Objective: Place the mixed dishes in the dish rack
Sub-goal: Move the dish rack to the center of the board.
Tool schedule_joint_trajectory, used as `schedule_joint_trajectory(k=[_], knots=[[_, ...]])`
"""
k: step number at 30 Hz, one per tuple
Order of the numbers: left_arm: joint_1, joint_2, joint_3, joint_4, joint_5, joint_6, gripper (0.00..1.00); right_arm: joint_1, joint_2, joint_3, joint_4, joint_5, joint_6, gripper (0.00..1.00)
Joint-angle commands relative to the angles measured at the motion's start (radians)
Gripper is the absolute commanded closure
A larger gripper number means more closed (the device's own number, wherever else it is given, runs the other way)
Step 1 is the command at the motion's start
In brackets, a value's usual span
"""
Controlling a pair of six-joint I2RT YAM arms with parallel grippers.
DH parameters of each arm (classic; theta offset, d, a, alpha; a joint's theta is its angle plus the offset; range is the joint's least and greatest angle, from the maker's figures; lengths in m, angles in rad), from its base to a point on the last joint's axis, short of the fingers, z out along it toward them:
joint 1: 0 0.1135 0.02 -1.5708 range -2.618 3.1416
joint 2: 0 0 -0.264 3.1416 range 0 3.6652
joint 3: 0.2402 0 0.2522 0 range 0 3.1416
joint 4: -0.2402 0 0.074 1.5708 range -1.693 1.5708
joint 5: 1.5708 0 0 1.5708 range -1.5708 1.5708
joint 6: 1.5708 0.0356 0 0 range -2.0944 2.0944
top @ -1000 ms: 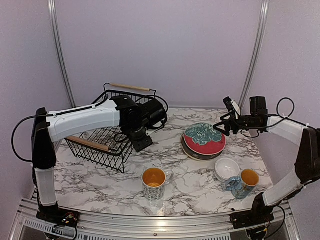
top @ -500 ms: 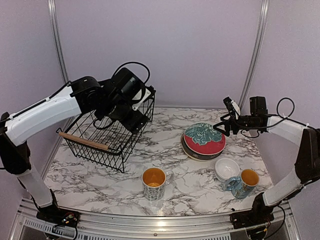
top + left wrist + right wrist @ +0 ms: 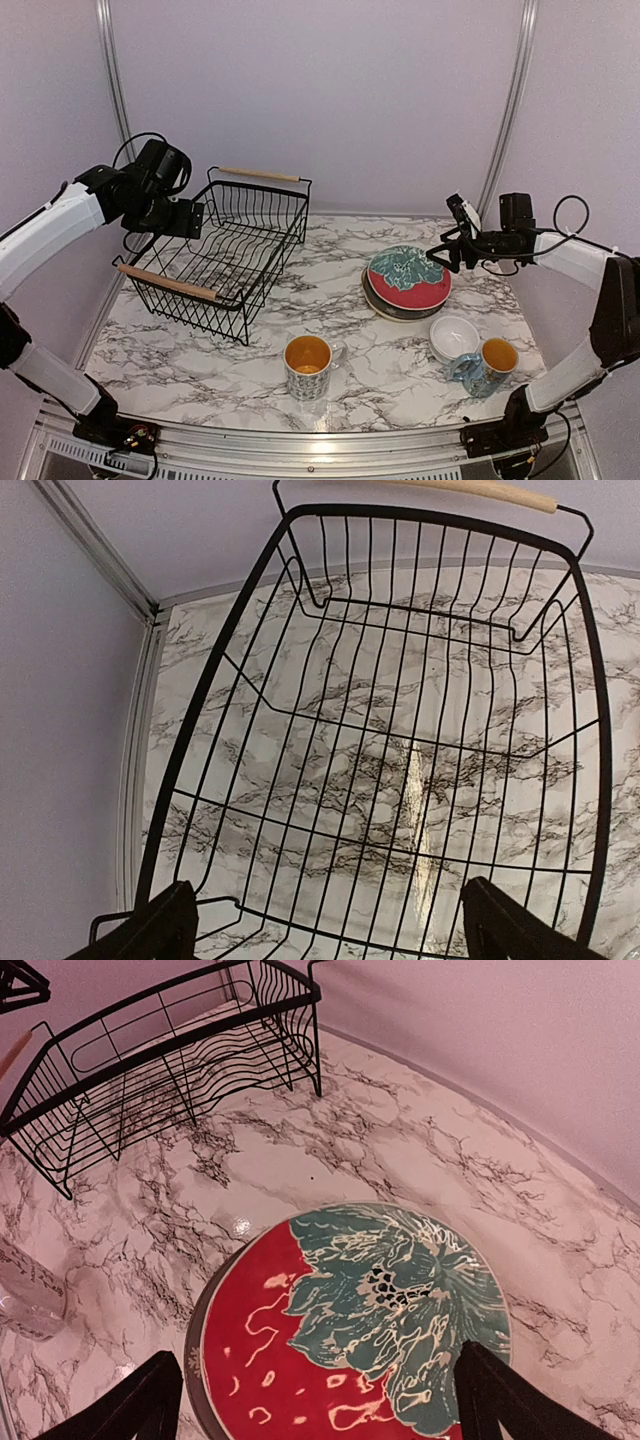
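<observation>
Nearest the arm bases, an orange-lined mug (image 3: 308, 364) stands upright on the marble surface (image 3: 350, 330), roughly in the middle. To its right, a second mug (image 3: 487, 365) stands touching the small white bowls (image 3: 455, 335), which are nested together.

Behind the bowls, the red plate (image 3: 408, 277) with its teal leaf lies flat on top of a stack of darker plates (image 3: 385, 305). The right end effector (image 3: 440, 255) hovers over the red plate's far right edge, fingers spread wide and carrying nothing (its wrist camera looks at a slant on the leaf).

Further back on the left sits the dish rack (image 3: 225, 255), a black wire basket with a wooden handle (image 3: 168, 283) at each end and nothing inside. The left end effector (image 3: 185, 217) hangs above its far left corner, also released and empty.

No dish appears loaded yet. The step in hand looks like the first pick, the red plate. Next, the right arm likely needs to drop, pinch the glossy rim, lift the plate clear of the stack, and carry it to the rack.
</observation>
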Motion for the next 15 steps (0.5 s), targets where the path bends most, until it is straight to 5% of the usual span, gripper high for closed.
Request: schedule_joint_trajectory(k=[1,5,10,15], knots=[[0.091,-0.032,-0.076,0.085,0.109,-0.057,0.05,-0.004,-0.013,0.044,-0.020,-0.011,-0.012,0.08],[0.131,-0.047,-0.150,0.148,0.222,-0.049,0.06,-0.004,-0.012,0.043,-0.021,-0.004,-0.016,0.08],[0.148,-0.035,-0.182,0.149,0.187,-0.043,0.07,-0.004,-0.011,0.044,-0.024,-0.001,-0.020,0.08],[0.128,-0.093,-0.180,0.176,0.456,0.035,0.14,-0.004,0.000,0.048,-0.033,-0.017,-0.021,0.08]])
